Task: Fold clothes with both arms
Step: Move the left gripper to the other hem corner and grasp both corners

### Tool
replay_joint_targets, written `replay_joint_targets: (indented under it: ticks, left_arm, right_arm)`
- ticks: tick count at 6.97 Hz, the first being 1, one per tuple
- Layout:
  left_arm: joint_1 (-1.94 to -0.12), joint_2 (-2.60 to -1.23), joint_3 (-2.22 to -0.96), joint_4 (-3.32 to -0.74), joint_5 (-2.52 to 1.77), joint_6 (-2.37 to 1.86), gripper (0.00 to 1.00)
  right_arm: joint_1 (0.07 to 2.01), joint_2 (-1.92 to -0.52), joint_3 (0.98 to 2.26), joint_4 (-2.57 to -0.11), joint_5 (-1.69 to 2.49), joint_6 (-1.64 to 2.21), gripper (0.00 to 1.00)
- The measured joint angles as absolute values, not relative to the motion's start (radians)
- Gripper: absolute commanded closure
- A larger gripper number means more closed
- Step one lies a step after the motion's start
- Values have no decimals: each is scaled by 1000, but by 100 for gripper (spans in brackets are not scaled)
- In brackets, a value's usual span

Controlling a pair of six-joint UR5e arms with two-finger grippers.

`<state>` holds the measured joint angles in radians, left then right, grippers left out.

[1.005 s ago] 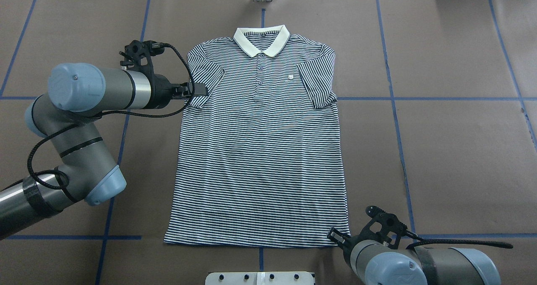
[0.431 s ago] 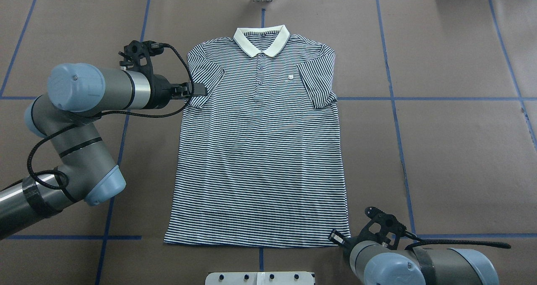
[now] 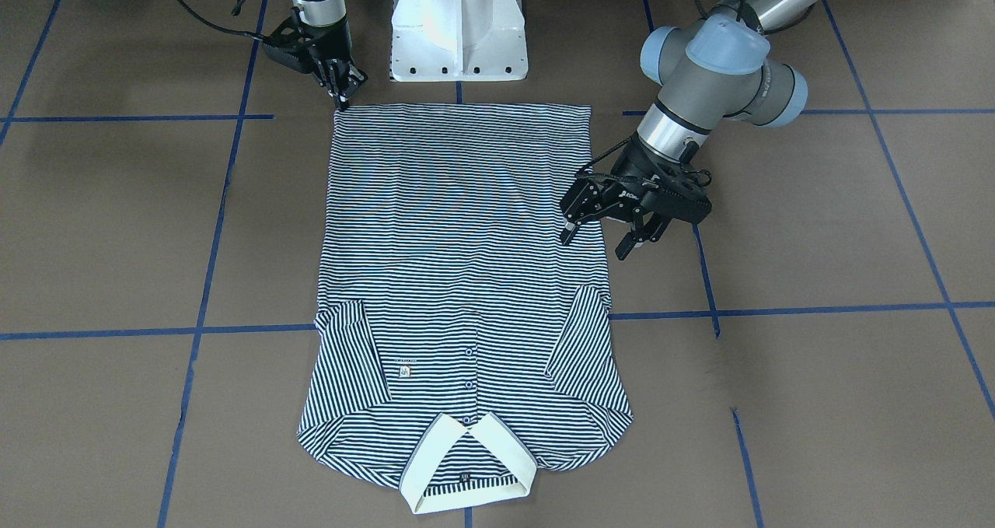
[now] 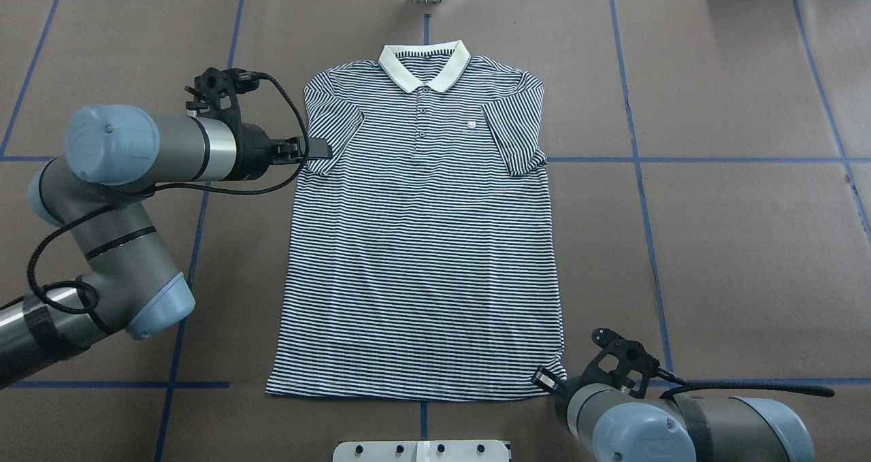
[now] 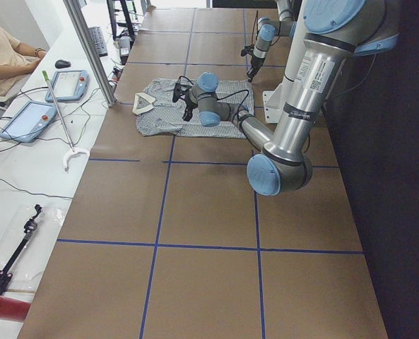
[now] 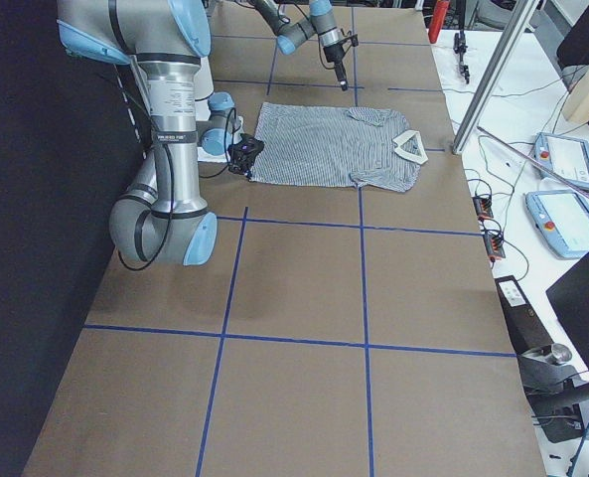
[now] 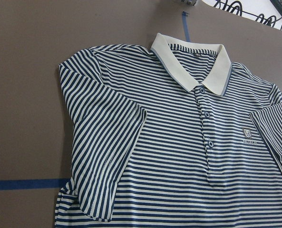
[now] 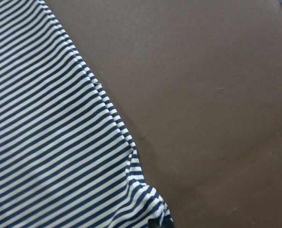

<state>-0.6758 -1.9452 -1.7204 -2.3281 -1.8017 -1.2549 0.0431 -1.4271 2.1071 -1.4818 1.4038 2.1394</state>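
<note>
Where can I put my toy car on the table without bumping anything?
Best: the wide bare table on the robot's right of the shirt. Also the far corner beyond the left arm. Crowded: by the shirt's sleeve on that side, where the open left gripper hangs, and the hem corner at the right gripper.

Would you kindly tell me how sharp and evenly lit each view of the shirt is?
Front-facing: even light, soft shadows, wavy moiré across the polo shirt. Overhead: crisp, flat light. Left wrist: sharp, no glare. Right wrist: very close and soft. Side views: shirt small, stripes barely resolved.
</note>
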Motion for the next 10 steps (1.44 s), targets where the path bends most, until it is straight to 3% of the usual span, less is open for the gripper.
replay_joint_targets:
  ticks: [2,4,6,10]
  left_arm:
    - [-650,-1808,-1867,-2323,-1841,-1286,0]
    - [-514,-1728,-1943,-2314,-1836,-1472,0]
    - [-373,-1715,-1969,-2216,-1774,-1607,11]
    - [-239,-1714,-1995,-1987,-1713,-1754,15]
  right_arm:
    - [51,-1429,2135,-1482,1405,2138,100]
    - [52,-1431,2147,-1482,1405,2138,100]
    - [52,-1432,2149,-1482,1405,2138,100]
    - [52,-1431,2149,-1482,1402,2138,100]
